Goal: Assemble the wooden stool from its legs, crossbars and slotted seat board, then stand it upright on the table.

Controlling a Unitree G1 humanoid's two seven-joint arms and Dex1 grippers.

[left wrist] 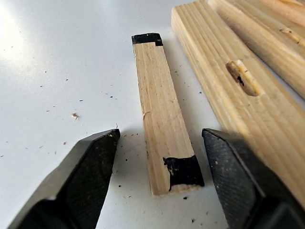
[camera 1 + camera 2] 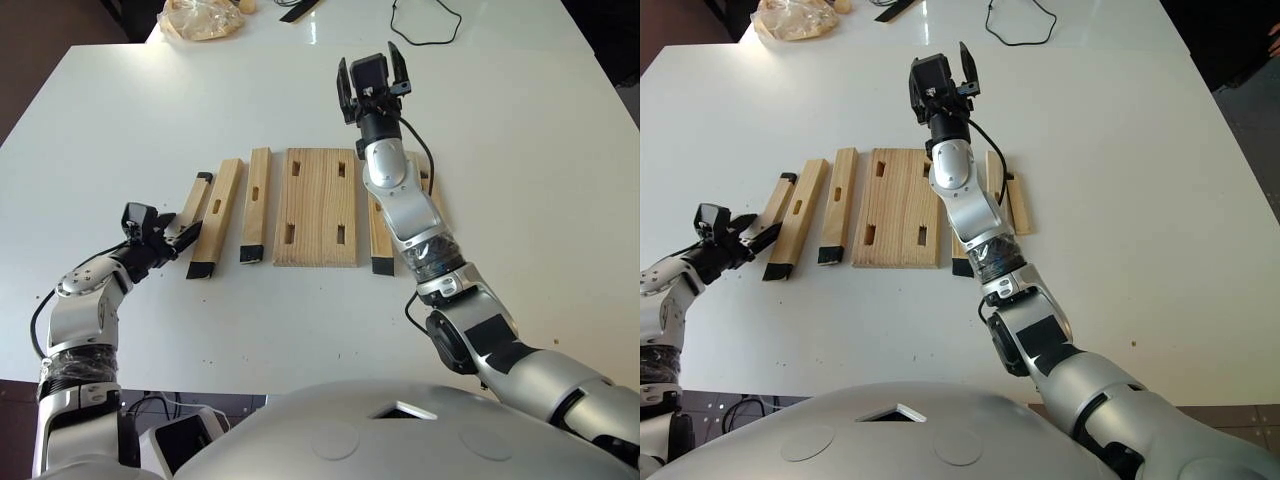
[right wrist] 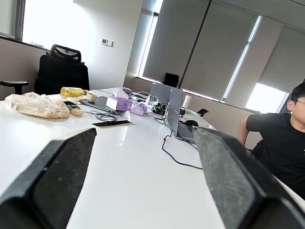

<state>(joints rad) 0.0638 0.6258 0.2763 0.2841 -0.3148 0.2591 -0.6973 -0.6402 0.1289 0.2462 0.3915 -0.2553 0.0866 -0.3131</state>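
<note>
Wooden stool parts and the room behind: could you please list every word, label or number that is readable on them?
None readable.
Seat board, legs, crossbar: bare wood with black-painted ends, no print.
Purple boxes in the room behind: any print is too small to read.

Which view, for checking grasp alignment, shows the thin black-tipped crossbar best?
Left wrist view: the crossbar lies close up, its near end between the open left gripper's fingers. Eye views show it small, leftmost in the row; the right wrist view points elsewhere.
</note>
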